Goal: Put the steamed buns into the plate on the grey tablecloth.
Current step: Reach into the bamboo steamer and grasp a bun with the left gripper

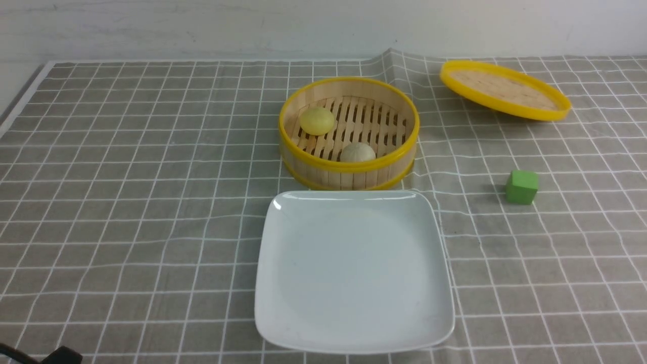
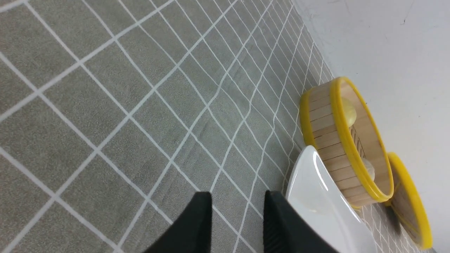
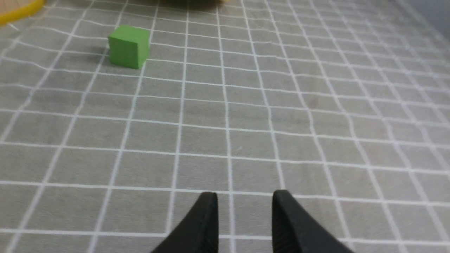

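Note:
Two steamed buns lie in a round bamboo steamer basket: a pale yellow bun at its far left and a beige-grey bun by its near wall. The white square plate lies empty on the grey tablecloth, just in front of the basket. My left gripper is open over bare cloth, left of the plate, with the basket and both buns beyond. My right gripper is open over bare cloth. Nothing is between either pair of fingers.
The yellow-rimmed bamboo lid rests tilted at the back right, also at the edge of the left wrist view. A green cube stands right of the basket, ahead and left of my right gripper. The cloth is ridged behind the basket.

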